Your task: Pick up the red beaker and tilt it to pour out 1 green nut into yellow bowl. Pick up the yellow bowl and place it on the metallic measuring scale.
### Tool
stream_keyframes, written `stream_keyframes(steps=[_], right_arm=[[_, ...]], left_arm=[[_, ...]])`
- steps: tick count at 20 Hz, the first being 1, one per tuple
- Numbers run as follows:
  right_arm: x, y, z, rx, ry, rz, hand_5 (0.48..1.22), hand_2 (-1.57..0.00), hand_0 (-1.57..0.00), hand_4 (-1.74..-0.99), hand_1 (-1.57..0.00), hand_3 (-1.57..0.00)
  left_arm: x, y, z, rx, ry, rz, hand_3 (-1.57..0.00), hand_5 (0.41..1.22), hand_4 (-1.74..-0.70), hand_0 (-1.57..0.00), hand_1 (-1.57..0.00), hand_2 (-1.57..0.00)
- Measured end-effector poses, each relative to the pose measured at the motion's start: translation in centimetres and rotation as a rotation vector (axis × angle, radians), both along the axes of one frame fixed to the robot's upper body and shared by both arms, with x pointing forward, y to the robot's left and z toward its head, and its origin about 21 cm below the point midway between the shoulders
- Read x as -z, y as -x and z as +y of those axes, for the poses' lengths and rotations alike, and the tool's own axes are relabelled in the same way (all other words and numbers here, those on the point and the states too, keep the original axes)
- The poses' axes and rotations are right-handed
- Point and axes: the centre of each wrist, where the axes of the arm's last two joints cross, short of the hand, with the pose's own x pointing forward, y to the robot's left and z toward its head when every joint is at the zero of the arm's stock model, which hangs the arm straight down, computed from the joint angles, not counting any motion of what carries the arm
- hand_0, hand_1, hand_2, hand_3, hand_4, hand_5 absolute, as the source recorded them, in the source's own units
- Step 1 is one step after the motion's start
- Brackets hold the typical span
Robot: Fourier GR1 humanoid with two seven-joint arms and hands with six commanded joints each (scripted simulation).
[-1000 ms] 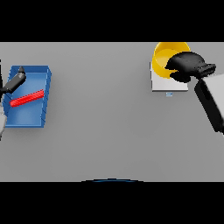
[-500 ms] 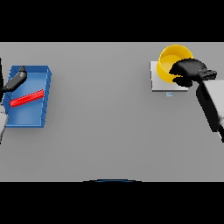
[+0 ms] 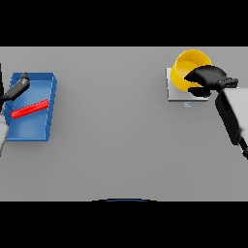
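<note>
The yellow bowl (image 3: 188,68) has shifted further onto the scale (image 3: 175,92), the right hand (image 3: 207,77) curled round its rim and hiding part. The left hand (image 3: 17,88), fingers relaxed and holding nothing, hangs over the blue tray (image 3: 43,82) beside a red bar (image 3: 30,108).

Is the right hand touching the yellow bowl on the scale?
Touching. In the head view the right hand overlaps the round yellow bowl's near rim with no gap, over the metallic measuring scale.
</note>
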Motion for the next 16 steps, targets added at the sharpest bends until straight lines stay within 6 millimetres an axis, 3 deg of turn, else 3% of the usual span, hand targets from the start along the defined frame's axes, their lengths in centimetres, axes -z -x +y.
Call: stream_keyframes(steps=[3, 6, 10, 16], right_arm=[[-0.18, -0.21, 0.43, -0.017, 0.050, 0.017, 0.929, -0.46, -0.41, -1.567, -0.36, -0.55], [0.00, -0.18, 0.45, -0.055, 0.046, 0.016, 0.876, -0.24, -0.21, -1.552, -0.18, -0.43], [-0.19, -0.30, 0.30, -0.063, 0.025, 0.004, 0.809, -0.10, -0.08, -1.530, -0.07, -0.30], [0.39, -0.27, 0.07, -0.007, 0.040, 0.041, 0.738, -0.03, -0.02, -1.478, -0.02, -0.15]], left_arm=[[0.00, -0.05, -0.31, 0.009, 0.007, -0.012, 0.00, 0.663, -0.72, 0.00, 0.00, 0.00], [-0.07, -0.14, -0.25, -0.002, -0.006, -0.009, 0.00, 0.664, -0.72, 0.00, 0.00, 0.00], [0.14, -0.01, 0.06, -0.002, 0.006, -0.010, 0.00, 0.665, -0.73, 0.00, 0.00, 0.00], [0.25, -0.08, -0.16, 0.009, 0.001, -0.004, 0.00, 0.665, -0.73, 0.00, 0.00, 0.00]])
